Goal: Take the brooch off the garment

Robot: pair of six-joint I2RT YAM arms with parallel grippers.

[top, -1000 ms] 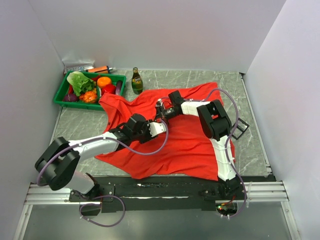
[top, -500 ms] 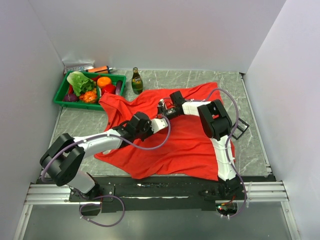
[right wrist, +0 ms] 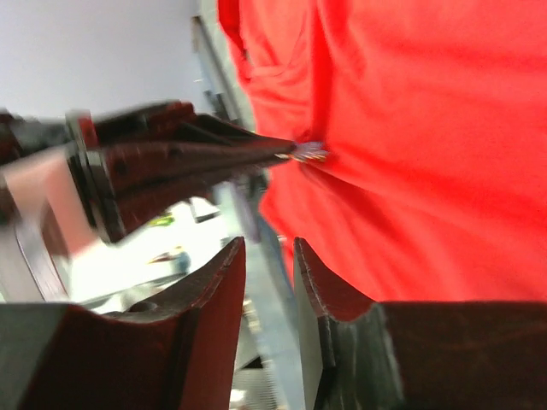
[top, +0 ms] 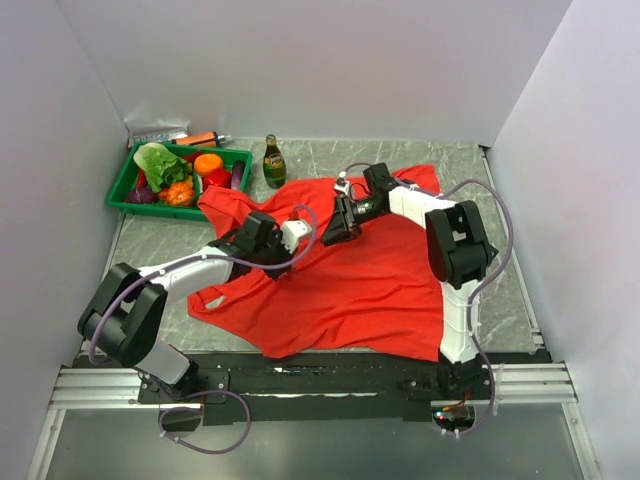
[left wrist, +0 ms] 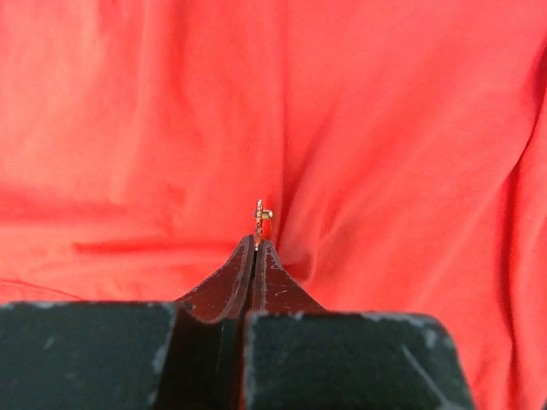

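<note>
The red garment [top: 370,270] lies spread over the middle of the table. My left gripper [top: 303,233] is shut, and the tiny gold brooch [left wrist: 261,213] sticks out from its fingertips [left wrist: 256,242] against the red cloth [left wrist: 385,128]. I cannot tell whether the pin is free of the fabric. In the right wrist view the left fingers [right wrist: 197,158] come in from the left with the brooch [right wrist: 309,154] at their tip, touching the garment's [right wrist: 427,128] edge. My right gripper [top: 334,230] [right wrist: 267,243] is a little way open and empty, just right of the left one.
A green basket [top: 125,192] of vegetables stands at the back left, with a green bottle [top: 273,160] beside it and an orange tube [top: 200,138] behind it. A black wire frame [top: 485,255] lies to the right of the garment. White walls close in the table.
My left gripper has stayed in about the same place with the brooch. The right wrist has swung right and back, and its gripper now points down-left. The garment's left side has shifted.
</note>
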